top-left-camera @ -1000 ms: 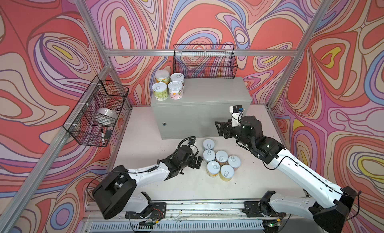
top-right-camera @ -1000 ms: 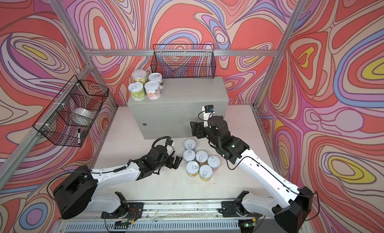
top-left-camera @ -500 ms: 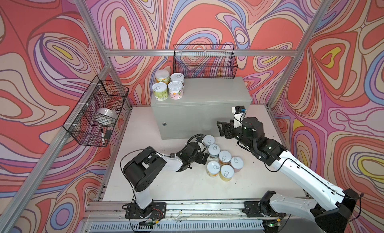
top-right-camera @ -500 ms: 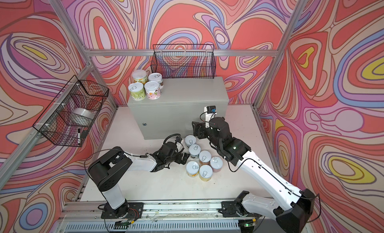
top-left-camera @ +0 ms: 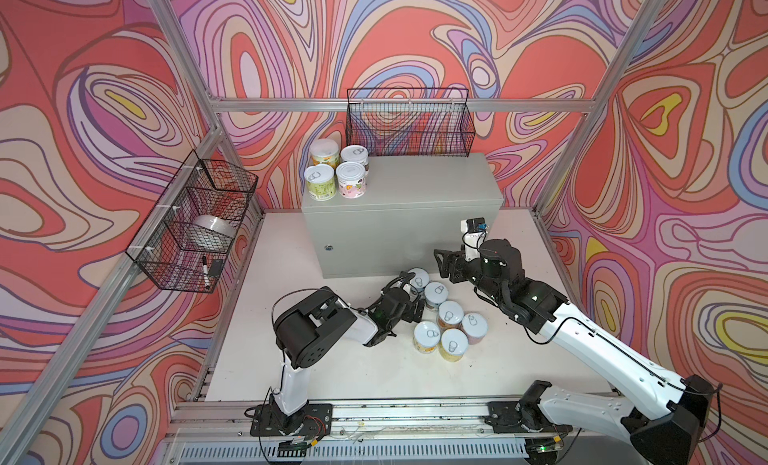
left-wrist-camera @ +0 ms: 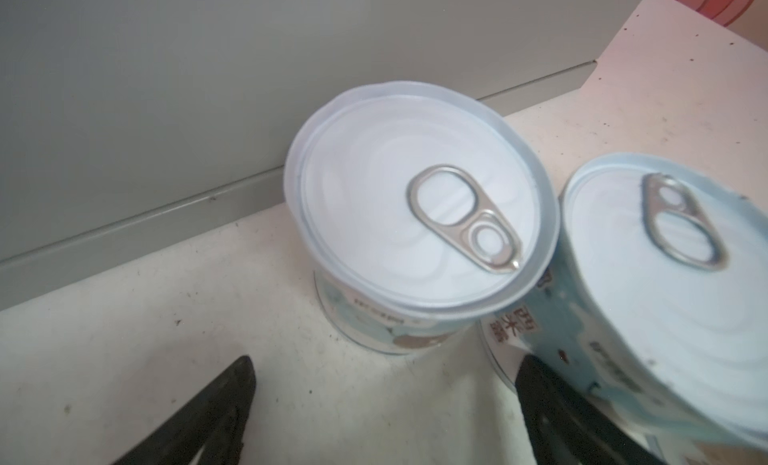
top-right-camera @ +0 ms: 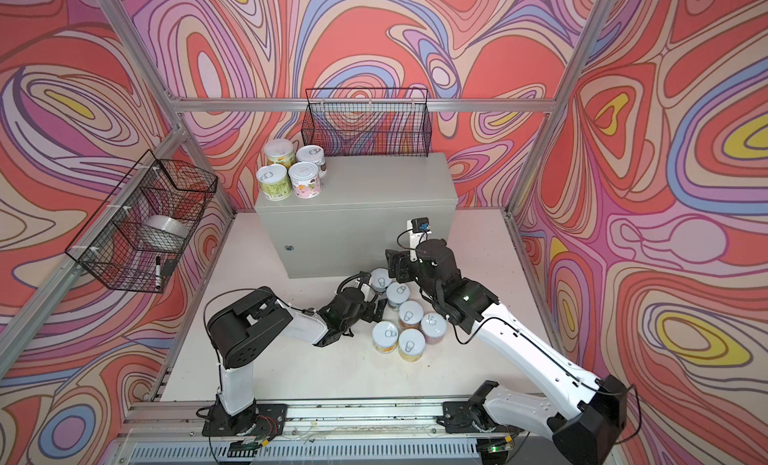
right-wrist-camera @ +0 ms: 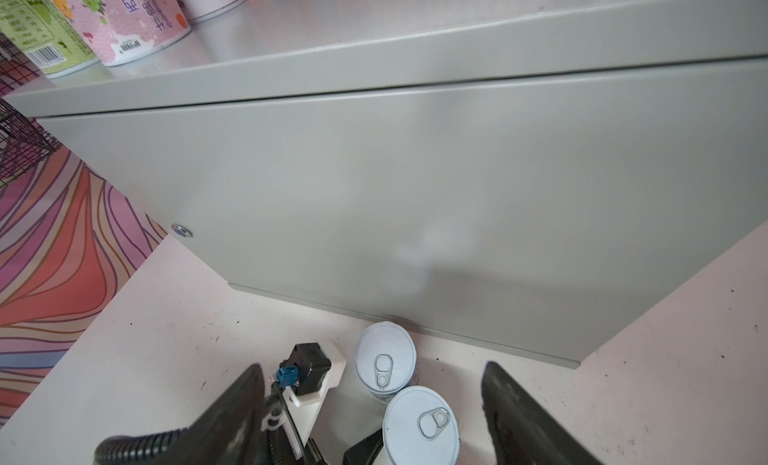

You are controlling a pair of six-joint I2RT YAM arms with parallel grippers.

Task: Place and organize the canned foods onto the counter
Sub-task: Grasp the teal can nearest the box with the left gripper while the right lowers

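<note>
Straight ahead of the left gripper (left-wrist-camera: 384,363), spread and empty, stands an upright can (left-wrist-camera: 415,209); the right gripper (right-wrist-camera: 374,369), also parted, hovers higher.

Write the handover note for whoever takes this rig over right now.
Left hand: open, down at the six short pastel-labelled pull-tab tins on the white table, holding nothing.
Right hand: open, empty, above those tins.
Done: four tins stand on the light-grey metal cabinet counter, left end.
To do: six tins to lift up and arrange.
</note>
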